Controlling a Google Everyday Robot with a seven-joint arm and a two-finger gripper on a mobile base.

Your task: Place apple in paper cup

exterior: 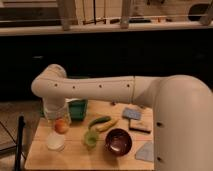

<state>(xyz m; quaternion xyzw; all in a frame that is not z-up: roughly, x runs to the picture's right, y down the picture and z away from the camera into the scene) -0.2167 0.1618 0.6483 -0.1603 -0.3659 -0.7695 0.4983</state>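
Observation:
The apple (61, 126), small and orange-red, hangs just under my gripper (60, 120) at the left of the wooden table (75, 159). The gripper is shut on the apple, and the arm's thick wrist hides most of it. The white paper cup (55, 142) stands upright right below and slightly left of the apple, near the table's front left. The apple is above the cup's rim, not inside it.
A pale green cup (90, 138) and a dark maroon bowl (118, 142) stand right of the paper cup. A long green vegetable (99, 121) and a yellow one (108, 125) lie behind them. A green bin (78, 108) is at the back; flat packets (132, 113) lie to the right.

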